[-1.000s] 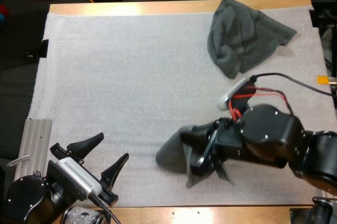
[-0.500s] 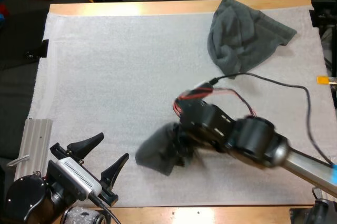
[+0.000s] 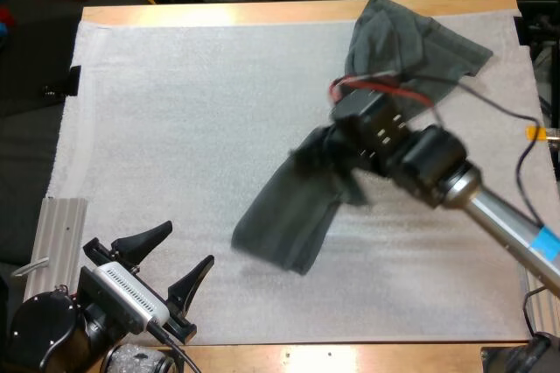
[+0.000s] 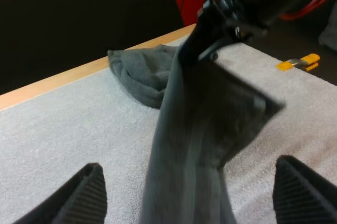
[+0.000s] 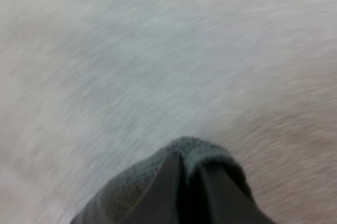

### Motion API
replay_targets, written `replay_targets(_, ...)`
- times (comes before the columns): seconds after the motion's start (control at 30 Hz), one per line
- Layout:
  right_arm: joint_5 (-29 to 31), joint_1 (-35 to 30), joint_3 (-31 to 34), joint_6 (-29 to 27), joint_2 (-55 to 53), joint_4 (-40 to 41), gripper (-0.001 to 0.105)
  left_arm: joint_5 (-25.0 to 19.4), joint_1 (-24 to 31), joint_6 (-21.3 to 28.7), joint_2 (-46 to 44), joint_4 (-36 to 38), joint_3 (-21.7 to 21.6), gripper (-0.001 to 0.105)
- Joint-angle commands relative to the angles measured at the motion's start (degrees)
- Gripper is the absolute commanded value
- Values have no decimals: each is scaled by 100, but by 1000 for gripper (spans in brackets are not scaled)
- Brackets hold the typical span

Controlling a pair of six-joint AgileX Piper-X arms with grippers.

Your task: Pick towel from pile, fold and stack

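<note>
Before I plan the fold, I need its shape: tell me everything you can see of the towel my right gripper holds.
The held towel is dark grey-green, soft terry-looking cloth. The right gripper pinches one bunched end; the rest hangs in a long creased drape over the white mat. Whether its lower end touches the mat I cannot tell.

The towel (image 3: 289, 215) was matt, nappy grey-green cloth; the mat (image 3: 175, 128) white and finely textured; the table (image 3: 219, 14) smooth wood; the left gripper (image 3: 187, 244) had ribbed matt black fingers (image 4: 84, 197).
</note>
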Motion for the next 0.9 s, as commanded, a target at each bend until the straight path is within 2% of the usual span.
replay_targets(0.0, 43, -251, -17, 17, -17, 11, 1, 41, -20, -54, 13, -51, -31, 63)
replay_targets(0.13, 43, -697, -17, 17, -17, 182, 5, 41, -20, -54, 13, -51, -31, 63)
replay_targets(0.23, 43, -946, -17, 16, -17, 421, 21, 41, -20, -54, 13, -51, -31, 63)
replay_targets(0.4, 43, -1199, -17, -244, -17, 744, 77, 41, -20, -54, 13, -51, -31, 63)
replay_targets(0.47, 43, -1200, -17, -428, -17, 815, 83, 41, -20, -54, 13, -51, -31, 63)
replay_targets(0.53, 43, -1200, -17, -468, -17, 924, 82, 41, -20, -54, 13, -51, -31, 63)
replay_targets(0.7, 43, -1200, -17, -558, -17, 1385, 71, 41, -20, -54, 13, -51, -31, 63)
replay_targets(0.87, 43, -1200, -17, -763, -45, 1787, 71, 41, -20, -54, 13, -51, -31, 63)
